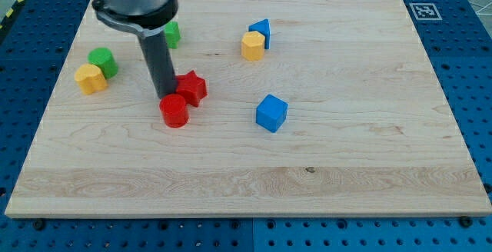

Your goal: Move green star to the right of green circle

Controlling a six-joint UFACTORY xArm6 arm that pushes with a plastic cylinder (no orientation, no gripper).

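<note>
A green block (173, 34), partly hidden behind my rod, sits near the view's top left; its shape is hard to make out, though it looks like the green star. The green circle (103, 61) sits further left and touches a yellow block (91, 78). My tip (166, 96) is below the partly hidden green block and apart from it. It stands just above the red cylinder (174, 111) and against the left side of the red star (191, 88).
A yellow hexagon (251, 46) and a blue triangle (261, 30) sit together at the top centre. A blue cube (270, 114) lies at the centre. The wooden board (346, 167) has a marker tag (422, 11) at its top right corner.
</note>
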